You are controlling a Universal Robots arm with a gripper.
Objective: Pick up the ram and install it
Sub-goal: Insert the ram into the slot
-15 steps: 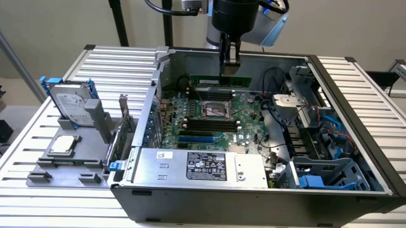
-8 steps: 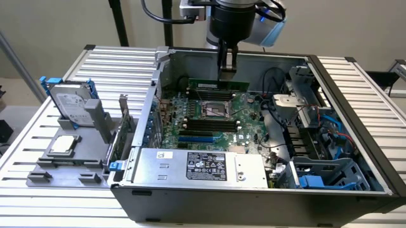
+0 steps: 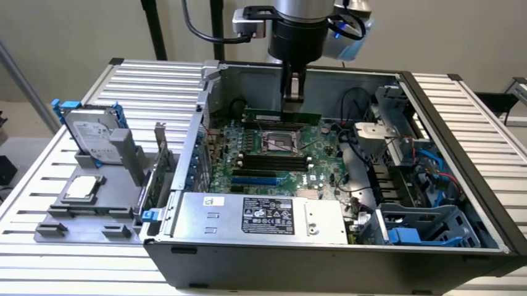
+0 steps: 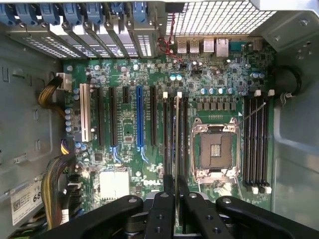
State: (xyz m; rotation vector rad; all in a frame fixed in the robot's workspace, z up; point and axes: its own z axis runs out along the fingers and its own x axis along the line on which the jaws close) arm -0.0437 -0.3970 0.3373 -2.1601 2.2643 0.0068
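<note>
- The gripper (image 3: 292,100) hangs inside the open computer case (image 3: 346,265), its fingers (image 4: 162,206) closed on the top edge of the ram (image 3: 270,116).
- The ram sits level above the motherboard (image 3: 323,161), on the near side of the CPU socket (image 3: 280,143); whether it touches a slot cannot be told.
- The black slots (image 4: 166,134) lie beneath it.
- The power supply (image 3: 263,213) and the hard drive (image 3: 92,132) on the desk (image 3: 157,77) are well apart from it.

Robotics lab, PC-assembly test rig, I'd say. Opened PC case (image 3: 346,262) flat on a slatted alu desk (image 3: 469,111), motherboard (image 3: 268,157) exposed w/ my tool (image 3: 292,98) inside pinching a RAM stick (image 3: 263,115). Grey parts fixture (image 3: 82,216) alongside w/ a hard drive (image 3: 92,132) & CPU (image 3: 82,187). Bare wall (image 3: 66,31), black poles (image 3: 155,28) behind.
</note>
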